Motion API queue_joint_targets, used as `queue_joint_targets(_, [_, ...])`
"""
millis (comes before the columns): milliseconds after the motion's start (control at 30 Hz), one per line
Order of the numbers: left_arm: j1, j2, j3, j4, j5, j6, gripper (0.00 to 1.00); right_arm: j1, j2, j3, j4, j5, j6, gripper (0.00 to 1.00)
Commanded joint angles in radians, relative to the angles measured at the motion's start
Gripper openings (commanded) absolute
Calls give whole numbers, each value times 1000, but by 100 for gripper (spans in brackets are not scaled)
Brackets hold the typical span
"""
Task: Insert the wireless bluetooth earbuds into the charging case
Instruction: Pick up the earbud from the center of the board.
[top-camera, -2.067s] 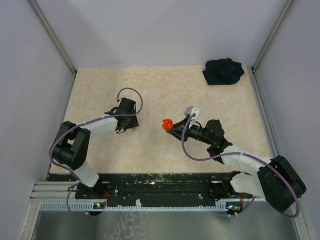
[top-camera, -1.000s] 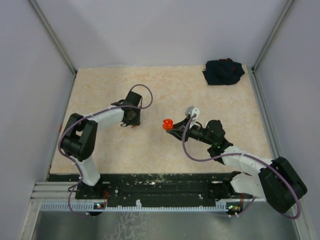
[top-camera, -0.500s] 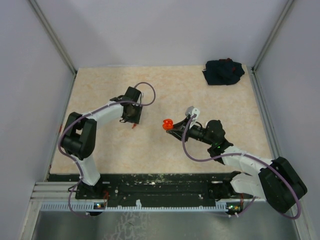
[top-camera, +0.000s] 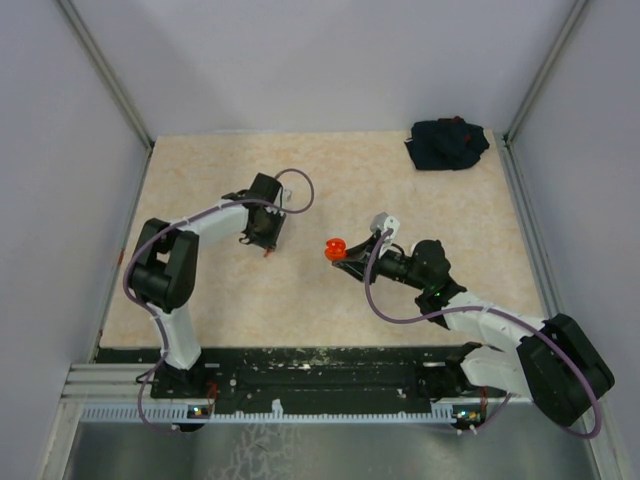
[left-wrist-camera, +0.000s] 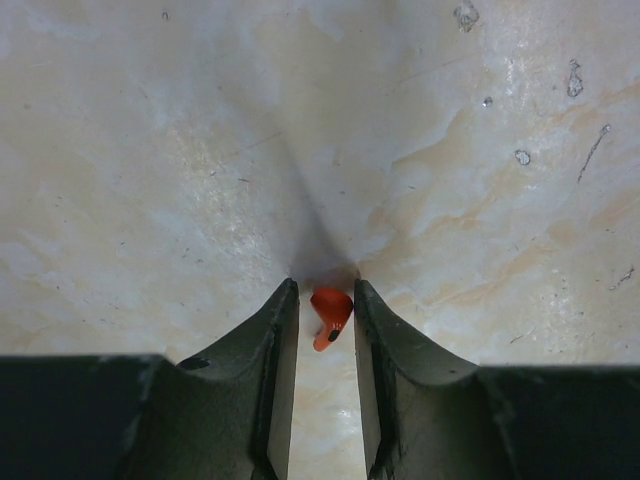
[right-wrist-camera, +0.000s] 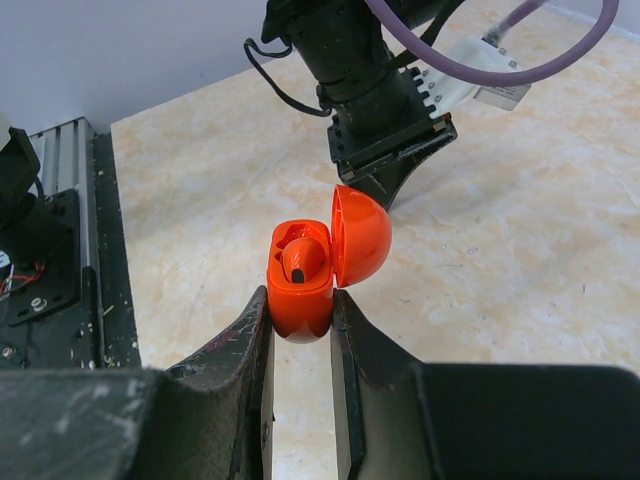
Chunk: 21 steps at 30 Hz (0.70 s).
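Note:
A red earbud (left-wrist-camera: 330, 312) lies on the table between the tips of my left gripper (left-wrist-camera: 325, 295). It touches the right finger; a thin gap shows at the left finger. From above, the earbud (top-camera: 265, 252) is a red speck just below my left gripper (top-camera: 265, 238). My right gripper (right-wrist-camera: 300, 315) is shut on the red charging case (right-wrist-camera: 300, 300), held above the table mid-right. Its lid (right-wrist-camera: 360, 235) stands open, and one red earbud (right-wrist-camera: 297, 262) sits inside. The case (top-camera: 336, 248) points toward the left arm.
A dark cloth bundle (top-camera: 447, 143) lies at the back right corner. Grey walls close the table on three sides. The black rail (top-camera: 300, 370) with the arm bases runs along the near edge. My left gripper (right-wrist-camera: 385, 150) hangs just beyond the case.
My left gripper has stayed over the red earbud, and its jaws have narrowed around it. The right arm and the case have not moved.

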<state>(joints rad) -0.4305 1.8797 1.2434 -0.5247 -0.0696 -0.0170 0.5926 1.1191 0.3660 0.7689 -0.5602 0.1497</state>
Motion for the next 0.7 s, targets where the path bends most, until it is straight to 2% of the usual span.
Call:
queue_joint_targets(0, [18,17,36,-27,48,37,33,-4,-35,-3,50,-14,-7,0])
queue_joint_targets(667, [29,43,68,-105,109,53,31,3,-35,-1,49,-12,-9,0])
